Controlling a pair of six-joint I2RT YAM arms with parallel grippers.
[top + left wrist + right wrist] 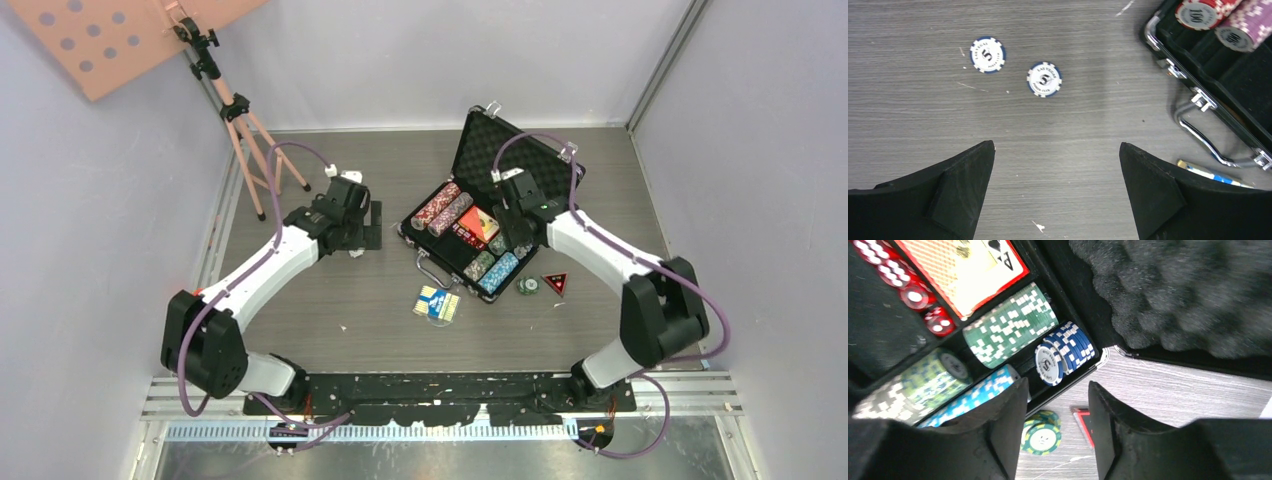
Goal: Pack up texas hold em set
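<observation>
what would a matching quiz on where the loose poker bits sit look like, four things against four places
Things
1. two blue-and-white chips
2. red dice
3. small green chip stack
4. blue card deck

Places
A. inside the briefcase, beside the red cards
B. on the table, near the briefcase's handle
C. on the table, ahead of the open left gripper
D. on the table off the briefcase's corner, by a red triangle

Pairs: 1-C, 2-A, 3-D, 4-B
</observation>
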